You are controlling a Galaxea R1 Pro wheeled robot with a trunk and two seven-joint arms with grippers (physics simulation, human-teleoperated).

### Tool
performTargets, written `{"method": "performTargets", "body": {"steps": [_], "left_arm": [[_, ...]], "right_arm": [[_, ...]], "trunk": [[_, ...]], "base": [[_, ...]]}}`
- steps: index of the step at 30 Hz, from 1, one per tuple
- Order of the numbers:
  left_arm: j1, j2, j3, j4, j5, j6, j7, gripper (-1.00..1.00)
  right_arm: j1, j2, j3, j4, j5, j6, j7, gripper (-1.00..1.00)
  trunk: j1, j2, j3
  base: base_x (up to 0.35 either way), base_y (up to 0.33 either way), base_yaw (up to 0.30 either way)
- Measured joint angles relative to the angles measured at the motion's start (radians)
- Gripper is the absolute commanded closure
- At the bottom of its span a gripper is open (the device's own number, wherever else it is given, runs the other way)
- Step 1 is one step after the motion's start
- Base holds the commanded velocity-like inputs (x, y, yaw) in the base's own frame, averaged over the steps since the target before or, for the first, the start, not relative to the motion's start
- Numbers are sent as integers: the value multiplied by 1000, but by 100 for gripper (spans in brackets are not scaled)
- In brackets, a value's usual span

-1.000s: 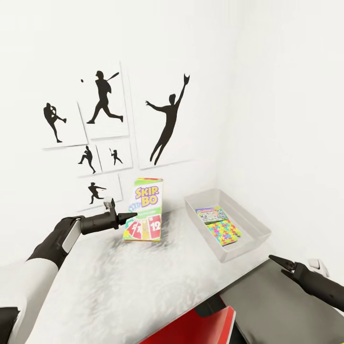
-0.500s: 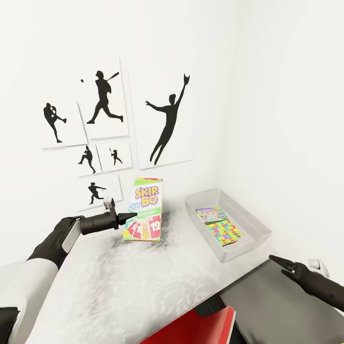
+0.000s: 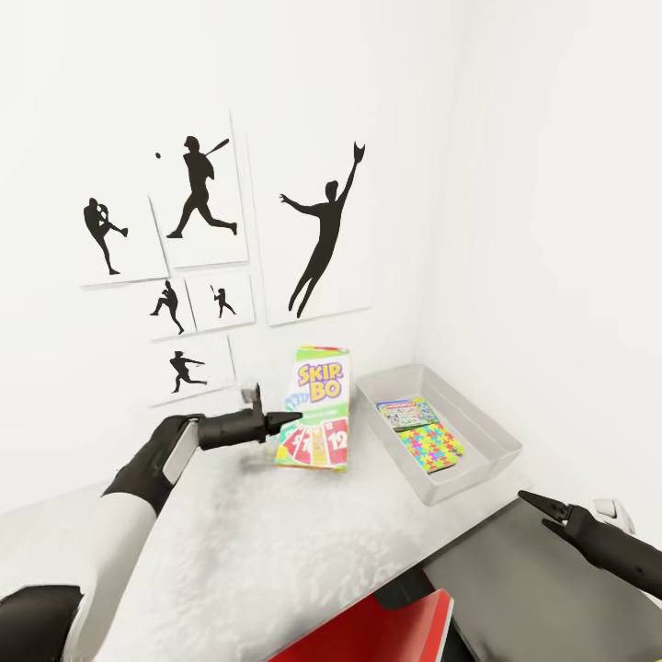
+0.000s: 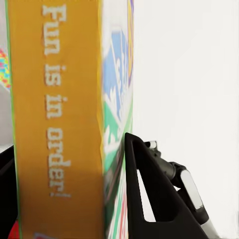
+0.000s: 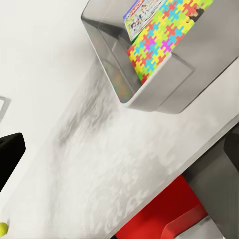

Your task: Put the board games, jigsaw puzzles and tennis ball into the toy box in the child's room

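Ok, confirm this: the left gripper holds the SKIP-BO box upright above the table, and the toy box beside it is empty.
Not empty. The head view shows the toy box already holding a jigsaw puzzle and a printed game box. The left gripper does hold the SKIP-BO box upright above the table.

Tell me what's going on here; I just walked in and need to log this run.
The left gripper holds the SKIP-BO board game upright above the table, beside the toy box. A jigsaw puzzle and another printed game box already lie in the toy box. The right gripper hangs idle over the lower dark unit, holding nothing.
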State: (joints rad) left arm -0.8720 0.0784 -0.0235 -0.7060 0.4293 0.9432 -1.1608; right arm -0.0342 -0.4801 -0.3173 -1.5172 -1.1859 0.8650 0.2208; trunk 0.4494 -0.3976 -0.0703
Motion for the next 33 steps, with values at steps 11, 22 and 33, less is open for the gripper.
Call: {"method": "performTargets", "body": {"steps": [11, 22, 33], "left_arm": [[-10, -252, 68, 10, 129, -63, 464, 100], [-11, -252, 66, 67, 440, -334, 967, 100], [-30, -253, -143, -10, 782, -407, 1184, 100]], "right_arm": [[0, 0, -33, 0, 1, 5, -1, -100], [0, 0, -34, -7, 3, 6, -2, -100], [0, -1, -29, -21, 3, 10, -1, -100]], "trunk": [[0, 0, 0], [0, 0, 0], [0, 0, 0]], "base": [[0, 0, 0], [0, 0, 0], [0, 0, 0]]}}
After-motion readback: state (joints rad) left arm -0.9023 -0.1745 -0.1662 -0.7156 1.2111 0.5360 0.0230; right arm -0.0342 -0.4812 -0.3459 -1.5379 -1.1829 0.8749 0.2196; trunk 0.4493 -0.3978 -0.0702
